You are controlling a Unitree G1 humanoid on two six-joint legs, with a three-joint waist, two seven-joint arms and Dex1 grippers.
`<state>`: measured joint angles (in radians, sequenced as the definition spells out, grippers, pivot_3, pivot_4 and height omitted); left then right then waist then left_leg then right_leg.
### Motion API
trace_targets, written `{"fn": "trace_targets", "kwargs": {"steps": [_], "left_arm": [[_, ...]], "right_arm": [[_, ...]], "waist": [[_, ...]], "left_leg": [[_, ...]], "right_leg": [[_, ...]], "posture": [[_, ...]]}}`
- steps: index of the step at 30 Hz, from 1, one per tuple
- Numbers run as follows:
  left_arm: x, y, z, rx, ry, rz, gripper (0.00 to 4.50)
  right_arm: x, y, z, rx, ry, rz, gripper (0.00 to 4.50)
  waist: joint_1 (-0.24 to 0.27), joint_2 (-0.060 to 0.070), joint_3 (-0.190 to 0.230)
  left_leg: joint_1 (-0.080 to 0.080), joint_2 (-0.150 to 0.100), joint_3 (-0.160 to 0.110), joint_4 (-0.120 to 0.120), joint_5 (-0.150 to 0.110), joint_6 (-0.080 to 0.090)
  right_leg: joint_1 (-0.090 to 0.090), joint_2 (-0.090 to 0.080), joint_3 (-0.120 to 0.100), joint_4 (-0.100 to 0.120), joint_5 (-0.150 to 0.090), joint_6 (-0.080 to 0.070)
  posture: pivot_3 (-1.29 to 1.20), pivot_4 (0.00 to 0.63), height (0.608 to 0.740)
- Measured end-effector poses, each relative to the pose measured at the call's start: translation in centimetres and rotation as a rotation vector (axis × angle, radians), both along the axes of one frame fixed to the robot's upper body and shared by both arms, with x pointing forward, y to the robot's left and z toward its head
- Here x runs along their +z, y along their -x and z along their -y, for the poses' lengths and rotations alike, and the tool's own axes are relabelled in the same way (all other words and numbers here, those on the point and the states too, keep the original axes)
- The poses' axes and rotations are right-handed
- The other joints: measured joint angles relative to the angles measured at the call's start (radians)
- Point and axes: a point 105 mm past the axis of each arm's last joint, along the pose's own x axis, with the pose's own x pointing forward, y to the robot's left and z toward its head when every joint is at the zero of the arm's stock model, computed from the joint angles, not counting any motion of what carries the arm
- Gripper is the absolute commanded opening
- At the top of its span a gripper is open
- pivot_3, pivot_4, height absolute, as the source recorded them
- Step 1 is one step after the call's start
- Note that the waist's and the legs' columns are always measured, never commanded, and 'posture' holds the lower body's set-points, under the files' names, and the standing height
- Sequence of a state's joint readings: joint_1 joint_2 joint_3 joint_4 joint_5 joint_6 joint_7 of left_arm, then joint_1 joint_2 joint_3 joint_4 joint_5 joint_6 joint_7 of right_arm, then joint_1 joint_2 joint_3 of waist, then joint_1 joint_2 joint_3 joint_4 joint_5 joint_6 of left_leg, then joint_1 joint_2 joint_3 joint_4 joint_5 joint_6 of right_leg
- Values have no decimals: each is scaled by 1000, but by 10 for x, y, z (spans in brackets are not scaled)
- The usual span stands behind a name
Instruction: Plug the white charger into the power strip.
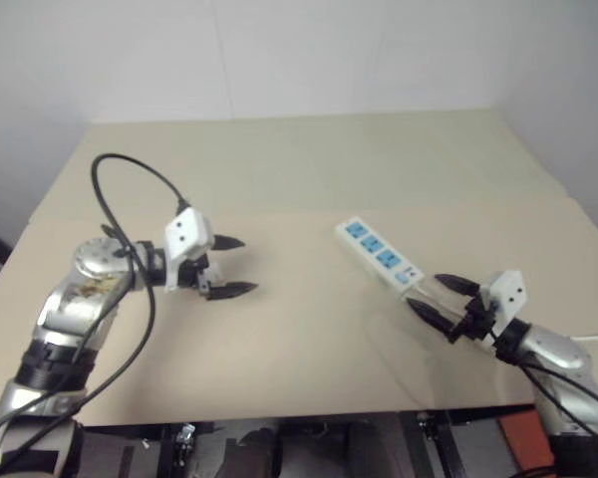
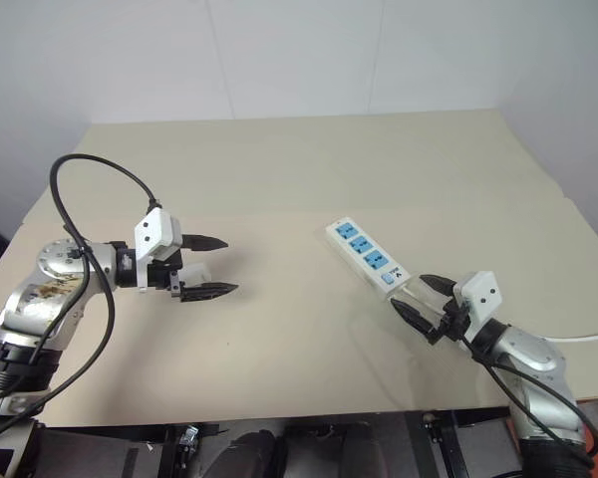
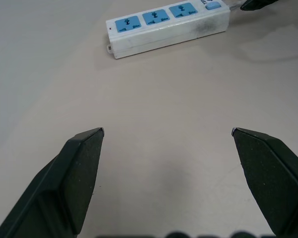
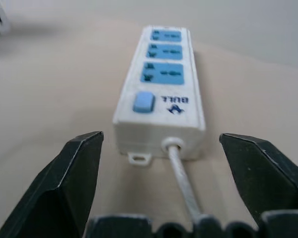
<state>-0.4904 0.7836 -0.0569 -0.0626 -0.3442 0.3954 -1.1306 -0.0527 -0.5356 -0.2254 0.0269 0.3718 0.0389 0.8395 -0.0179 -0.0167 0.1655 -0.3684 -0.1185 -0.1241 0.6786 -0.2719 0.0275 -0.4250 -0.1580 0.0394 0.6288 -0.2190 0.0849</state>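
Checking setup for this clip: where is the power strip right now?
In the head views the power strip lies flat on the table's right half, its cord end just ahead of the open right hand.

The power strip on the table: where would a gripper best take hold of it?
Probably across the power strip at its cord end: the bar is slim, lies flat, and the open right gripper already faces that end, one finger to each long side.

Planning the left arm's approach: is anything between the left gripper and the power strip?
Nothing visible. Only bare table lies between the left gripper and the power strip. The right gripper sits open at the strip's far, cord end, outside that path.
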Motion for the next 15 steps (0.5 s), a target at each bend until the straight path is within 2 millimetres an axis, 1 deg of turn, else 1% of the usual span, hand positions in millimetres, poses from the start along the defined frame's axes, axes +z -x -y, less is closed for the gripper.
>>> {"fn": "trace_targets", "kwargs": {"steps": [3,7,11,15], "left_arm": [[0,0,0,-2,-1,1,4500],[-2,2,0,-4,-3,-1,4500],[-4,4,-1,-1,-2,-7,4500],[-3,4,-1,-1,1,1,4500]], "right_arm": [[-3,-7,-14,-31,-26,28,4469],[3,-18,-24,-25,-48,62,4469],[-2,-28,-26,-65,-43,72,4469],[-10,-33,-33,-57,-36,54,4469]], "waist": [[-3,0,0],[0,0,0],[0,0,0],[-1,0,0]], "left_leg": [[0,0,0,0,0,0],[0,0,0,0,2,-4],[0,1,1,0,2,-4],[0,2,1,0,2,-4]], "right_leg": [[-1,0,1,1,0,0],[-1,0,1,0,0,0],[-1,1,1,0,0,0],[-1,3,1,0,0,-1]], "posture": [[0,150,740],[0,150,740],[0,150,740],[0,150,740]]}}
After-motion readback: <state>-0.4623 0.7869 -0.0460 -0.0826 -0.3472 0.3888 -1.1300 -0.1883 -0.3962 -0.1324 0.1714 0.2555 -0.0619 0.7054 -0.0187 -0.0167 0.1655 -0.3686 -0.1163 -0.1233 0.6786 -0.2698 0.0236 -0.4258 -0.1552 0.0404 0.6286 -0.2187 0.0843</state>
